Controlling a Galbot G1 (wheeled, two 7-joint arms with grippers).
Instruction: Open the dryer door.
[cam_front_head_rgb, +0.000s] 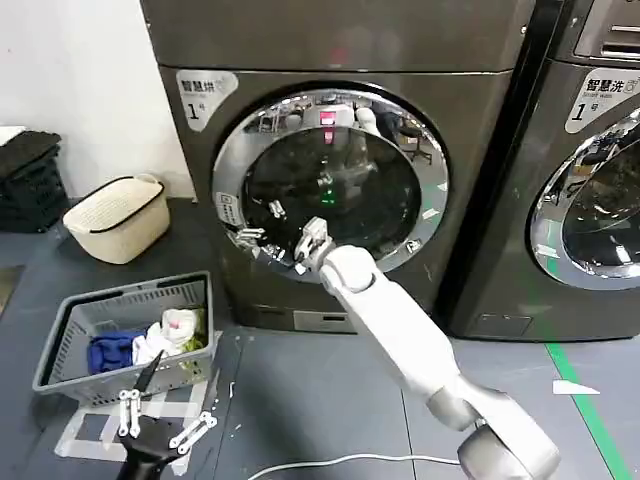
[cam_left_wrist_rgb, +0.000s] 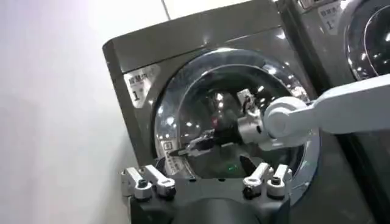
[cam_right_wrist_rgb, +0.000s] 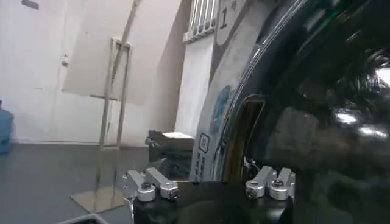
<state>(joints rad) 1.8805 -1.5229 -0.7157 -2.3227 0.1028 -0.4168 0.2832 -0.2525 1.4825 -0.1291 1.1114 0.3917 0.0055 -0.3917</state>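
Observation:
The dark grey dryer (cam_front_head_rgb: 340, 40) has a round chrome-rimmed door (cam_front_head_rgb: 330, 180) that sits shut against its front. My right gripper (cam_front_head_rgb: 300, 248) is at the door's lower left rim, open, with nothing held. In the right wrist view the door's glass (cam_right_wrist_rgb: 317, 109) and a dark handle recess (cam_right_wrist_rgb: 244, 134) in the rim lie just ahead of the right gripper (cam_right_wrist_rgb: 210, 176). The left gripper (cam_front_head_rgb: 160, 400) hangs low near the floor, open and apart from the dryer. From the left wrist view I see the door (cam_left_wrist_rgb: 231, 109) and the right gripper (cam_left_wrist_rgb: 189, 148) on its rim.
A grey basket (cam_front_head_rgb: 70, 340) of clothes stands on the floor at the left, close to my left gripper. A cream basket (cam_front_head_rgb: 115, 215) sits by the wall. A second machine (cam_front_head_rgb: 590, 200) stands to the right. A white cable (cam_front_head_rgb: 330, 462) lies on the floor.

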